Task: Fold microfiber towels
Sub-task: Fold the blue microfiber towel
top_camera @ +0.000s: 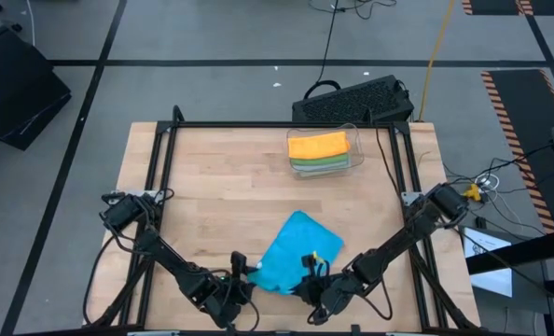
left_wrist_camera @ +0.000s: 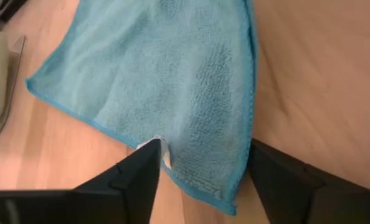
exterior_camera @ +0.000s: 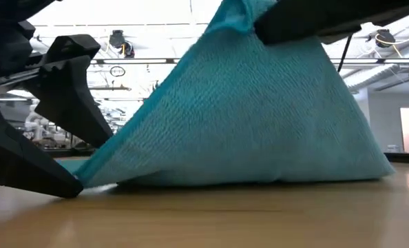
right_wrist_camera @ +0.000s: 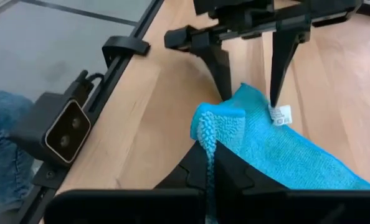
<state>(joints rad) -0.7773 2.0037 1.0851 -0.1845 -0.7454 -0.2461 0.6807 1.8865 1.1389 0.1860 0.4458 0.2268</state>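
One blue microfiber towel [top_camera: 296,248] lies near the table's front edge, its far part flat on the wood. My right gripper [right_wrist_camera: 208,163] is shut on its near right corner and has raised it, so in the low view the cloth [exterior_camera: 246,117] stands like a tent. My left gripper [left_wrist_camera: 203,168] is open at table height. Its two fingers stand on either side of the towel's near left corner [left_wrist_camera: 219,190], beside the white tag [left_wrist_camera: 163,151]. My left gripper: whether its fingers [right_wrist_camera: 278,74] touch the corner or the tag, I cannot tell. My right gripper pinches the towel's near right corner [right_wrist_camera: 208,130] between its two fingers, coming from the right side and slanting down. The cloth bunches above the fingertips. That corner is lifted clear and the towel slopes down from it to its lower edge [exterior_camera: 259,180] on the table.
A clear bin [top_camera: 356,154] at the far right holds folded orange and green towels [top_camera: 318,149]. A black case [top_camera: 356,98] lies beyond the far edge. Black frame rails [top_camera: 160,168] run along the table's sides, and a camera [right_wrist_camera: 63,134] sits at the near edge.
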